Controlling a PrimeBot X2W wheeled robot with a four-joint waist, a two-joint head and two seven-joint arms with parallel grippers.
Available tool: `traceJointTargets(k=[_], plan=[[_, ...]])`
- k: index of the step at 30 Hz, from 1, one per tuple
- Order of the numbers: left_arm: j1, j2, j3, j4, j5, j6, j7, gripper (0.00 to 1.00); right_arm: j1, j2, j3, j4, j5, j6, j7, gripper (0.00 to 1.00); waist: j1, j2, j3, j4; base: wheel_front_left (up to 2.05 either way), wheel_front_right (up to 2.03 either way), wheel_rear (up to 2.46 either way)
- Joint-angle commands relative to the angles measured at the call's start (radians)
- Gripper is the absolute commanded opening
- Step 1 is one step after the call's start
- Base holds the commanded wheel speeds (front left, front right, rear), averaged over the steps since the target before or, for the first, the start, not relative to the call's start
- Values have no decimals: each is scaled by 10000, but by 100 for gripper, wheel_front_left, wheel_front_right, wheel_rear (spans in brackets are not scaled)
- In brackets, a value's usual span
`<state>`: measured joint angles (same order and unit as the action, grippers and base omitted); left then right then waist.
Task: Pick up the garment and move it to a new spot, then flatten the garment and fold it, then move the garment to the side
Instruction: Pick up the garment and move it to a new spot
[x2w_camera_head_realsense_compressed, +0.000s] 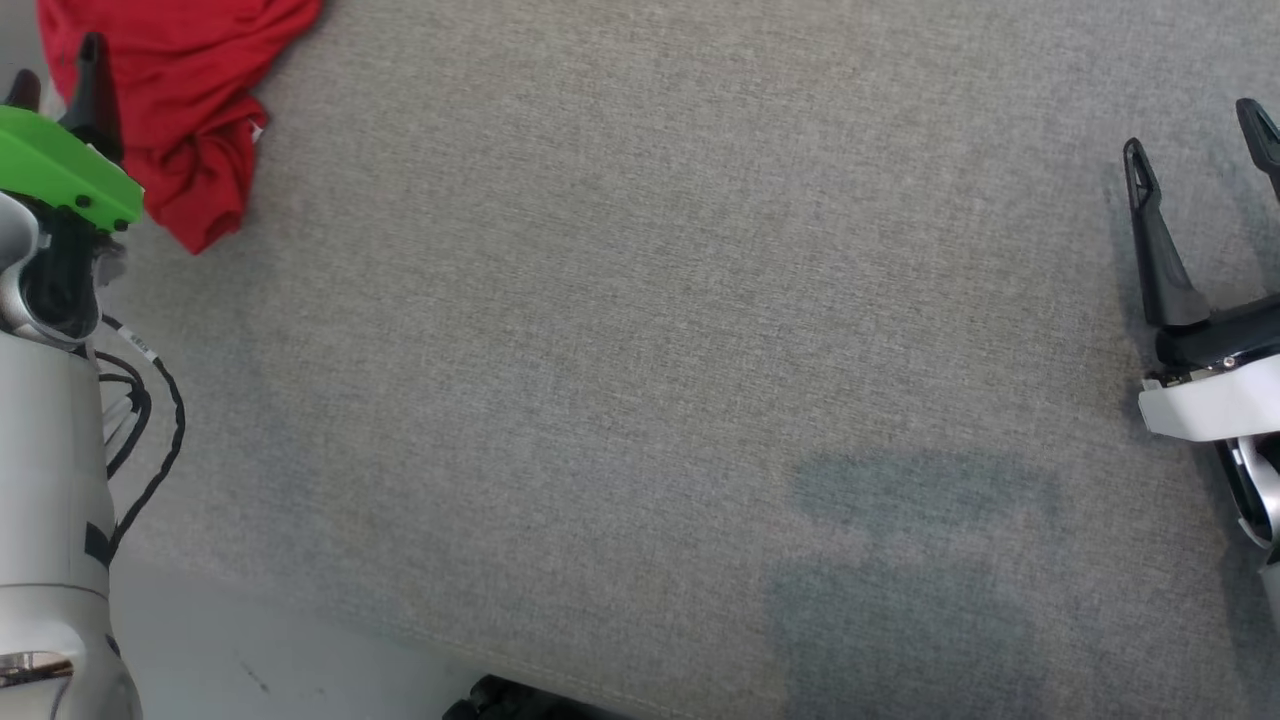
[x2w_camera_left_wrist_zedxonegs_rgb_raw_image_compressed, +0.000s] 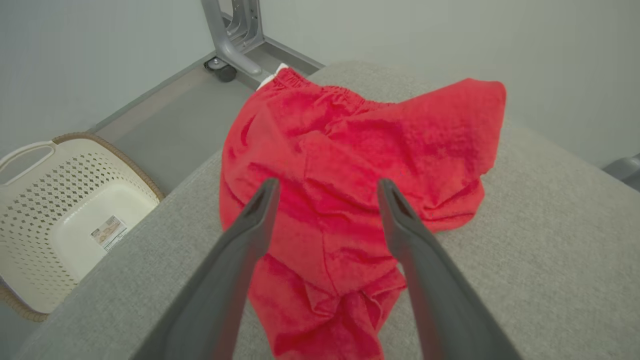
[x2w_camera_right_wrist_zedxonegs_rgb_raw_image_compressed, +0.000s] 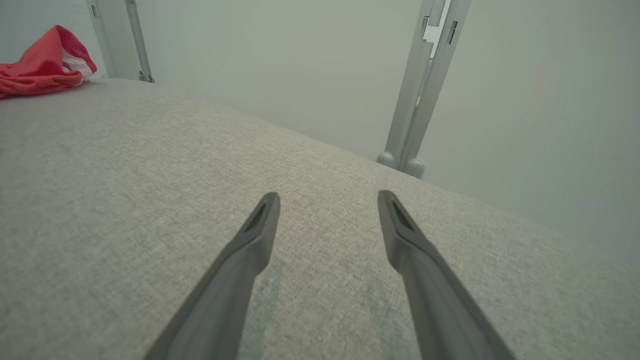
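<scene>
Red garment (x2w_camera_head_realsense_compressed: 190, 110) bunched upper left at cushion (x2w_camera_head_realsense_compressed: 650, 350) edge; left gripper (x2w_camera_left_wrist_zedxonegs_rgb_raw_image_compressed: 327, 185) splayed over it, right gripper (x2w_camera_head_realsense_compressed: 1192, 128) splayed far right.

Between the left gripper's (x2w_camera_left_wrist_zedxonegs_rgb_raw_image_compressed: 327, 184) fingers (x2w_camera_left_wrist_zedxonegs_rgb_raw_image_compressed: 240, 250), the garment's (x2w_camera_left_wrist_zedxonegs_rgb_raw_image_compressed: 360, 140) near end runs off frame. Left of them, the basket (x2w_camera_left_wrist_zedxonegs_rgb_raw_image_compressed: 50, 195) is cropped.

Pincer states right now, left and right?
Left pincer: open, empty, aimed at the red garment.
Right pincer: open, empty, over the grey fabric surface.
</scene>
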<state>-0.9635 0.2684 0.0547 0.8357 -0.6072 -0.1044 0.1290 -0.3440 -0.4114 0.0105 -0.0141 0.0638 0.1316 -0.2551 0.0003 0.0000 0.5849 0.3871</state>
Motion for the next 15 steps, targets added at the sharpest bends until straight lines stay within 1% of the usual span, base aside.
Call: traceJointTargets(k=[1,3,7,8,10,11,15], plan=[[-267,103,-86,483,106,94,187,100,-135,-80,55,-47,88,-18,41,100,-3,0,623,-579,0,0,0],[-482,172,-132,1116,134,175,378,100,-90,-138,115,-46,137,-18,56,100,-3,0,683,-721,0,0,0],[-687,54,-88,2110,-31,228,512,100,-60,-202,40,-102,186,-19,104,100,-3,0,753,-915,0,0,0],[-691,54,-134,2330,5,241,520,96,-62,-208,2,-130,199,-19,112,100,-3,0,761,-943,0,0,0],[-680,29,-184,2664,50,248,412,25,-51,-208,-38,-157,211,-19,120,100,-3,0,753,-986,0,0,0],[-668,23,-223,2820,62,208,398,0,-39,-205,-63,-151,220,-19,118,100,-3,0,737,-1000,0,0,0],[-621,37,-289,3225,2,84,436,0,44,-125,-138,-69,234,-19,99,100,-3,0,613,-996,0,0,0]])
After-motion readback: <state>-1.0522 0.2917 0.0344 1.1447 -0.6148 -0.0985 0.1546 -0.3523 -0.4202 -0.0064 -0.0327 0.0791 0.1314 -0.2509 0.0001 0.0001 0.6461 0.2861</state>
